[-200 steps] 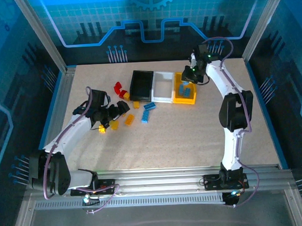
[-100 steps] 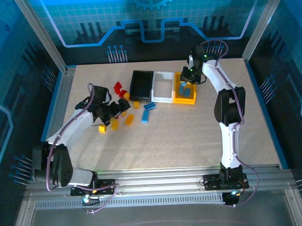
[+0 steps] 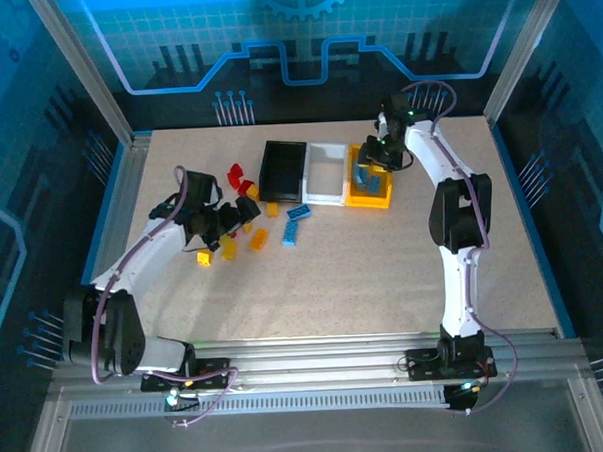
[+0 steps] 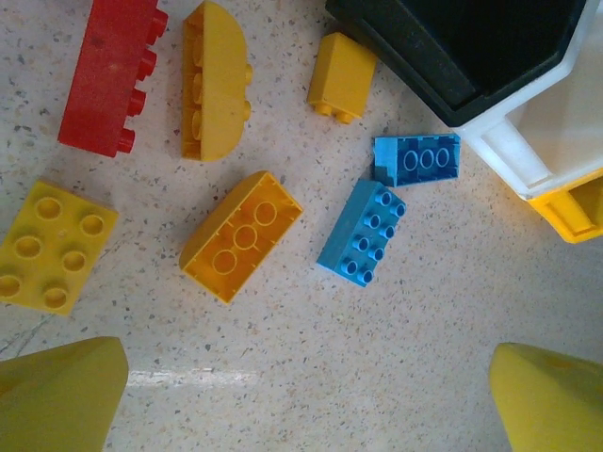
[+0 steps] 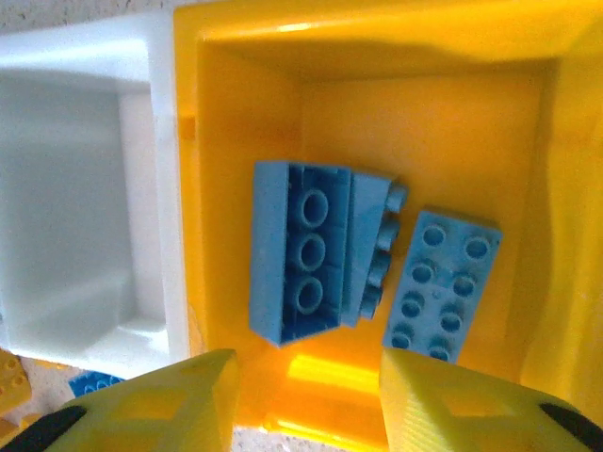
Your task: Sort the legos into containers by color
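Plainly, left fingers (image 4: 58, 395) spread wide and right fingers (image 5: 160, 405) half open; two blue legos (image 4: 363, 247) near three bins (image 3: 326, 198).

Bins: black bin (image 3: 282, 172), white bin (image 3: 322, 197), yellow bin (image 3: 366, 202), in a row, apparently touching.
In yellow bin: three light-blue bricks (image 5: 316, 254), one hollow-side up, one on its side, one studs up.
Loose: red brick (image 4: 108, 75), yellow bricks (image 4: 240, 235), blue bricks (image 4: 363, 234), scattered beside black bin.

The left arm (image 3: 147, 248) lies low, reaching forward and inward. The left tool (image 3: 243, 215) has its jaws spread wide, yellow fingertips (image 4: 57, 391) well apart, nothing between them. The right arm (image 3: 459, 219) stands tall, forearm angled inward — the right tool (image 3: 372, 165) points down, jaws parted and empty.
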Robot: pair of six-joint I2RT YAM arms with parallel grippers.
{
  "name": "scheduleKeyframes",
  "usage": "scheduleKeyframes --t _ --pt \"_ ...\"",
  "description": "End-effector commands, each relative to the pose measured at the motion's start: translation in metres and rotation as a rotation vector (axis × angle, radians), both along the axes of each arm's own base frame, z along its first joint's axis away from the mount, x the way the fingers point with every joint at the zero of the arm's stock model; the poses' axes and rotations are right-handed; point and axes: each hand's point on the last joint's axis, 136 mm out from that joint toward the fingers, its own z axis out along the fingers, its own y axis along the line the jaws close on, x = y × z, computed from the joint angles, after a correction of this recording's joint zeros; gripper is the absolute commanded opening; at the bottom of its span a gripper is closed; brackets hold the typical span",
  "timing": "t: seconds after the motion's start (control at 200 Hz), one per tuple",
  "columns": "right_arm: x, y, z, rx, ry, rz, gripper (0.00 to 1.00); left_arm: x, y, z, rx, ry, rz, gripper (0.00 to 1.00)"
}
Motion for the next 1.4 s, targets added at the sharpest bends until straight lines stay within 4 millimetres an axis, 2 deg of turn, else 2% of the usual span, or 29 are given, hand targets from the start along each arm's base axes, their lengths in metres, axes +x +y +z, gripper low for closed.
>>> scheduleKeyframes --t 0.0,0.205,0.415,0.505,0.62,0.72,0.961,1.136,1.396 --pt "-0.015 -0.011 0.033 -0.012 -0.039 -0.008 0.47 -0.014 0.001 0.004 -0.016 0.001 -0.010 0.99" --pt "-0.046 -0.009 0.049 -0.011 -0.059 0.001 0.53 -0.031 0.002 0.006 -0.025 -0.012 -0.023 0.99" --pt "-0.096 0.009 0.043 -0.019 -0.033 0.055 0.63 -0.047 -0.004 0.006 -0.038 -0.022 -0.058 0.99" --pt "-0.120 0.020 0.037 -0.022 -0.018 0.084 0.64 -0.054 -0.013 0.005 -0.001 -0.023 -0.118 0.99" --pt "-0.150 0.029 0.026 -0.026 0.012 0.109 0.65 -0.062 -0.032 0.002 0.147 -0.003 -0.276 0.99" --pt "-0.171 0.030 0.020 -0.031 0.032 0.121 0.65 -0.067 -0.049 -0.011 0.286 0.055 -0.416 0.99" --pt "-0.208 0.000 0.020 -0.038 0.057 0.081 0.64 -0.053 -0.076 -0.031 0.388 0.098 -0.558 0.99" --pt "-0.231 -0.020 0.018 -0.035 0.071 0.025 0.63 -0.036 -0.095 -0.038 0.433 0.092 -0.632 0.99" --pt "-0.252 -0.031 0.025 -0.011 0.074 -0.033 0.59 -0.003 -0.107 -0.061 0.516 0.120 -0.708 0.98"
